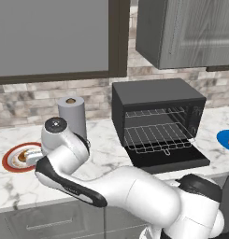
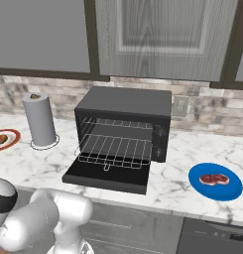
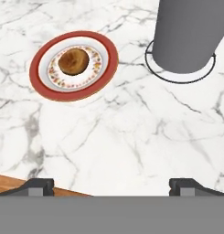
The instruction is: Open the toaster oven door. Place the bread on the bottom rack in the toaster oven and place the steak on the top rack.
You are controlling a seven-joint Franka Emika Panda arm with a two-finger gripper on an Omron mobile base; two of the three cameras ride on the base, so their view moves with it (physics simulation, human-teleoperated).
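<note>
Arm folded low and left over the counter [image 1: 106, 144]. Gripper [image 3: 111, 185] spread wide, empty, above the marble near the bread [image 3: 73, 61] on its red-rimmed plate [image 3: 109, 55]. Toaster oven door [image 2: 105, 177] lies open. Right base view shows the steak [image 2: 213, 179] on a blue plate [image 2: 232, 191].

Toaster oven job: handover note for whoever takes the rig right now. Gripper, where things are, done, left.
Gripper: open, holding nothing, above the marble counter, short of the red-rimmed plate.
Toaster oven: door is down flat, both racks bare; bottom rack is slid partly out over the door, top rack is in.
Bread: on the red-rimmed plate, left of the paper towel roll.
Steak: on the blue plate, right of the oven.
Done: door open.
Left: bread to bottom rack, steak to top rack.
</note>
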